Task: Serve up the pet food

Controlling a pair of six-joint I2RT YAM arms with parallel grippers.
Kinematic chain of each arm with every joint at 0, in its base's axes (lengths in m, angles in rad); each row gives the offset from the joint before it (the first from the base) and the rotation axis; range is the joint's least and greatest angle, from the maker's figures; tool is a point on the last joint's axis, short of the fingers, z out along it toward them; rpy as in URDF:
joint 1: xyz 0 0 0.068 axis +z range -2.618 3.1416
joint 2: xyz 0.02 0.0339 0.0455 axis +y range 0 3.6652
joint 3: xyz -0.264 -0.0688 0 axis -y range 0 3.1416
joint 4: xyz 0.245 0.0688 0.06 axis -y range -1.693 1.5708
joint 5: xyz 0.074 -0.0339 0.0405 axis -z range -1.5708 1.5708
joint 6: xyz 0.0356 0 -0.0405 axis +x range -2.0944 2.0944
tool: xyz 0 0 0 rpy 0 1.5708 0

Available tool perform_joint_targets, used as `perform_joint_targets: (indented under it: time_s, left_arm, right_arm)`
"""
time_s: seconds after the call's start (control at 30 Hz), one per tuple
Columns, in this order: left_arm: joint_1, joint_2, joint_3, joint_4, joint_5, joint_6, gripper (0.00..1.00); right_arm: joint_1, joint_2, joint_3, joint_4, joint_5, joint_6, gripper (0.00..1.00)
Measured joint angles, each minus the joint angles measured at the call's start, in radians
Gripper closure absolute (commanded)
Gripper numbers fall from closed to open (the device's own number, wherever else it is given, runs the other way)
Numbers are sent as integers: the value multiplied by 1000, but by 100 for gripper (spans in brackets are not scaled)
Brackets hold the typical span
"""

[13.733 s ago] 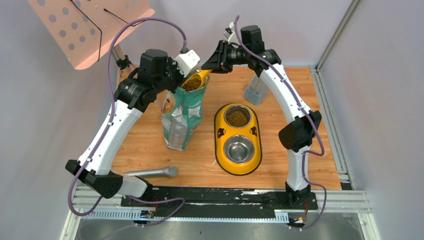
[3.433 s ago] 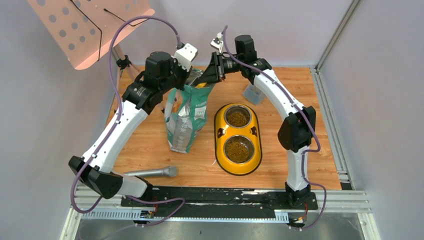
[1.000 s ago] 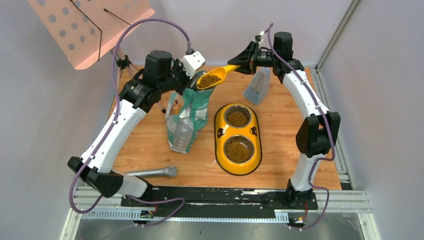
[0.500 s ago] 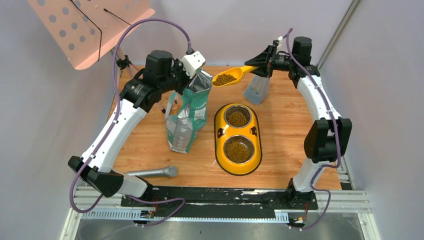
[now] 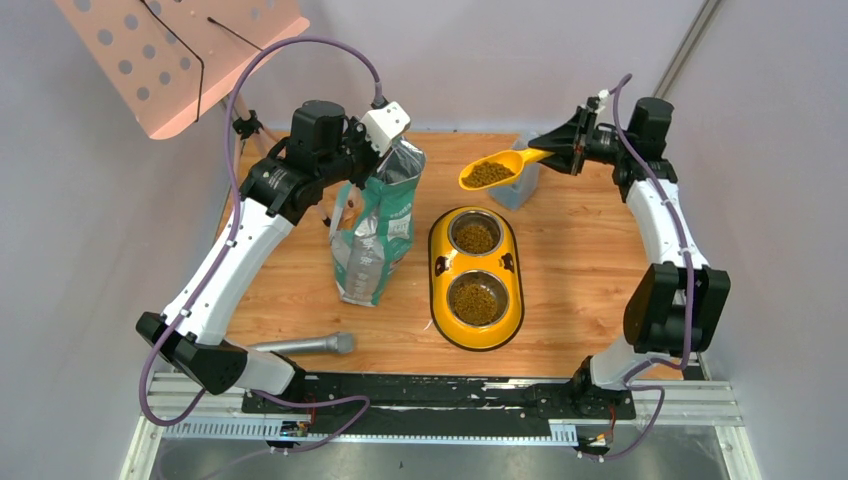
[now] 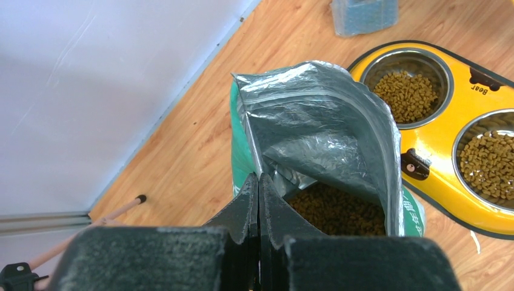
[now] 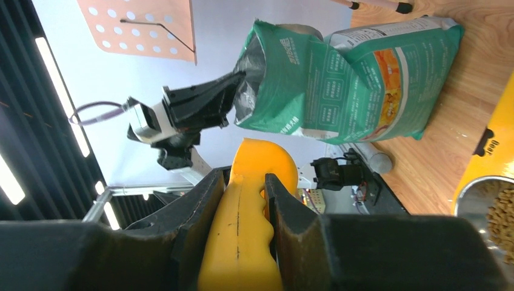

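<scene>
Clearly the loose, light, spill-prone kibble (image 5: pixel 487 174) must ride level in the scoop (image 5: pixel 503 164) at twelve o'clock of the feeder (image 5: pixel 478 262), its handle clamped by the right gripper (image 7: pixel 241 182), the left gripper (image 6: pixel 259 189) pinching the bag (image 6: pixel 315 133) rim.

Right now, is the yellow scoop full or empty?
Full. A brown heap of pet food fills the scoop, which the right gripper holds by its handle.

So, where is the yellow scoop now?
In the top view, the yellow scoop, loaded with pet food, hangs in the right gripper at the back right, beyond the yellow feeder and beside the blue container.
</scene>
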Motion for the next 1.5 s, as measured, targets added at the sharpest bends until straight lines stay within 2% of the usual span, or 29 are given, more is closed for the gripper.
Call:
perform_joint_targets:
  time_s: [0.57, 0.7, 1.13, 1.5]
  left_arm:
    - [0, -2, -1, 12, 0, -22, 100]
    - [0, -8, -5, 14, 0, -31, 100]
    - [0, -61, -50, 25, -16, -34, 100]
    - [0, -63, -50, 25, -17, -34, 100]
  right_arm:
    - [-140, -225, -482, 36, -206, -243, 100]
    - [-166, -244, -554, -14, -208, -371, 100]
    - [-179, -279, -584, -369, 11, -892, 100]
    - [-145, -297, -557, -526, 227, -1154, 100]
